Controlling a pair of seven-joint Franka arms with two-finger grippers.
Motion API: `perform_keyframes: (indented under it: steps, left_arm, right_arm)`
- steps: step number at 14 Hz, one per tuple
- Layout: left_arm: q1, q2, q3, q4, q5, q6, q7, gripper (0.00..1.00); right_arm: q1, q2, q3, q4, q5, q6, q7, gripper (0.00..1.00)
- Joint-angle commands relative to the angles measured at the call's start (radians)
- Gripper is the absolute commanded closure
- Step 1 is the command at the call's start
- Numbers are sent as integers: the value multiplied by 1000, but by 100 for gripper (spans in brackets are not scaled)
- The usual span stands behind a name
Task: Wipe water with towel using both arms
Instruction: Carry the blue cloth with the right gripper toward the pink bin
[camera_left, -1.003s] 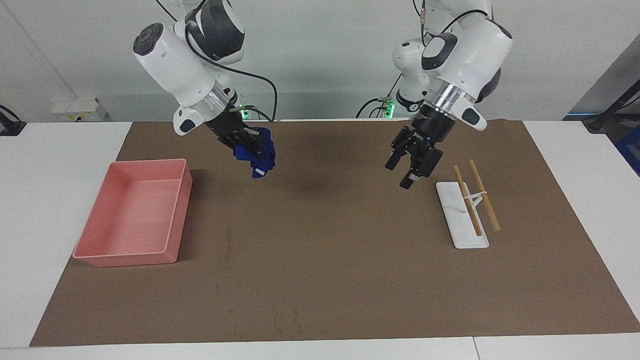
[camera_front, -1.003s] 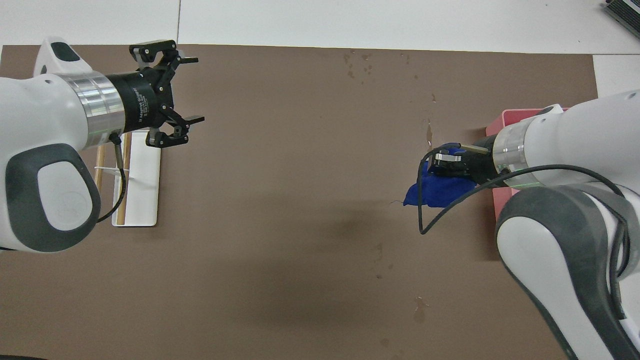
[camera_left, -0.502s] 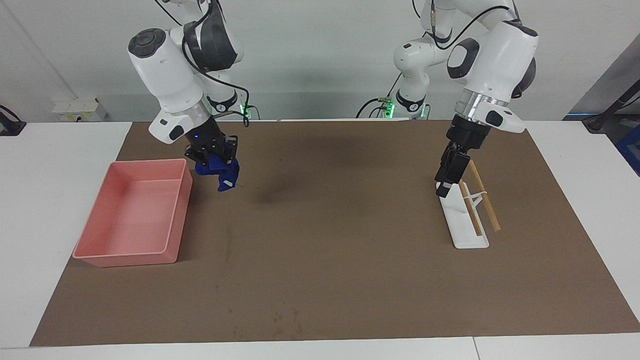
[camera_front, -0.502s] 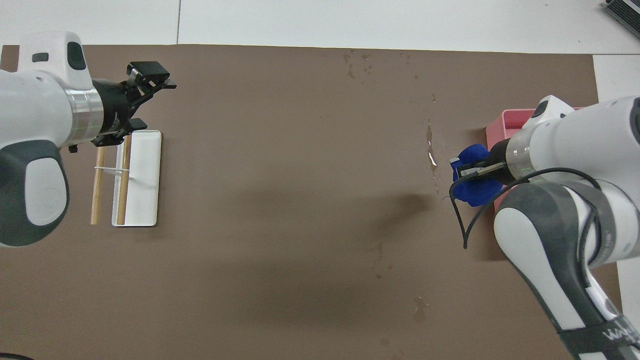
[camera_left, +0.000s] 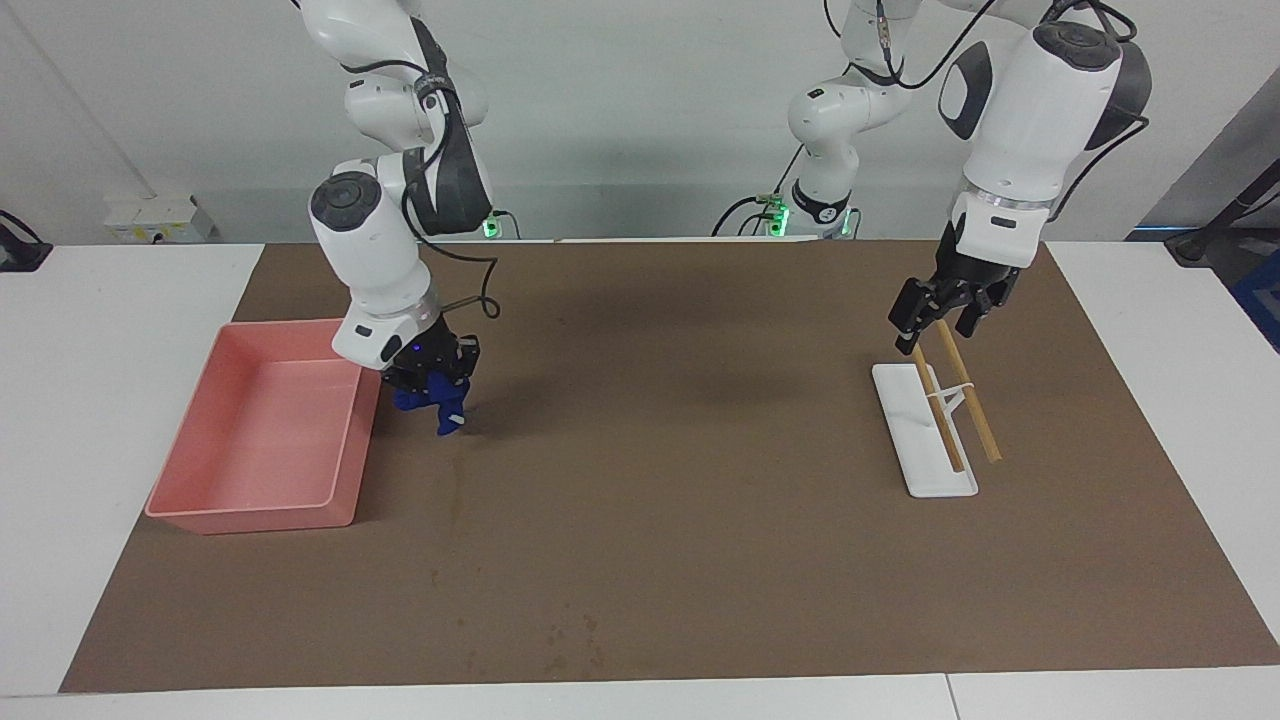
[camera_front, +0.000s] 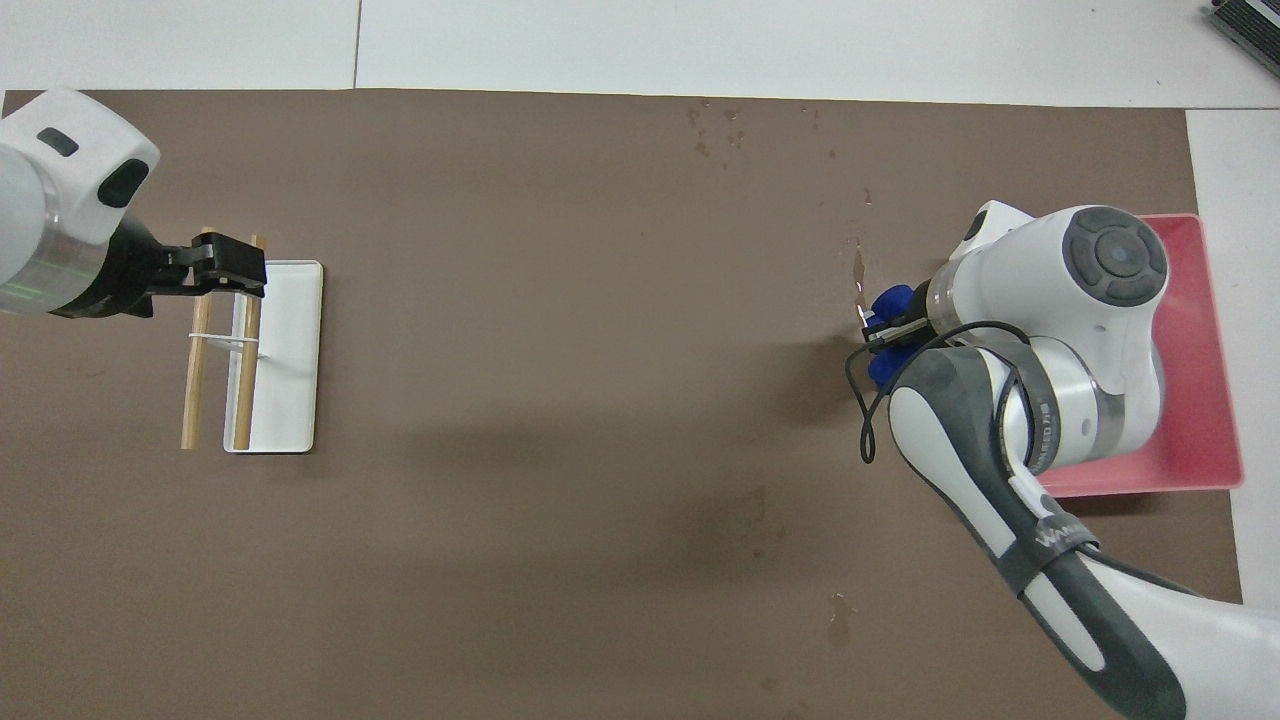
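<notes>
Towel (camera_left: 432, 405) gripped in right tool (camera_left: 436, 392)

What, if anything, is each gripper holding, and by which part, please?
The right gripper pinches the towel by its bunched top; the left gripper holds nothing.

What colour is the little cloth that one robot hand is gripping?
Deep royal blue. The towel shows best in the facing view, bunched in the right gripper.

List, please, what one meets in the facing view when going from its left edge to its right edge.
pink tray → towel in the shut right gripper → white rack with two wooden sticks, the open left gripper over it.
</notes>
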Motion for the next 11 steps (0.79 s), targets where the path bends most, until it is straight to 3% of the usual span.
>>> perform_keyframes:
  steps: [1,6,9,11]
  left_arm:
    - [19,10,14,45,12,-117,135,0]
    - [-10,0,44,25,9,-113,143,0]
    - [-351,-21,406,16,-3,-119,146,0]
    - [-391,-32,443,-1,-16,-117,153,0]
  right_arm:
    - [-7,57,2,-32,-20,130,-35,100]
    - [-19,232,2,1,-21,371,-81,100]
    - [-17,300,2,99,-35,381,-89,100]
    - [-27,313,2,142,-90,376,-90,100]
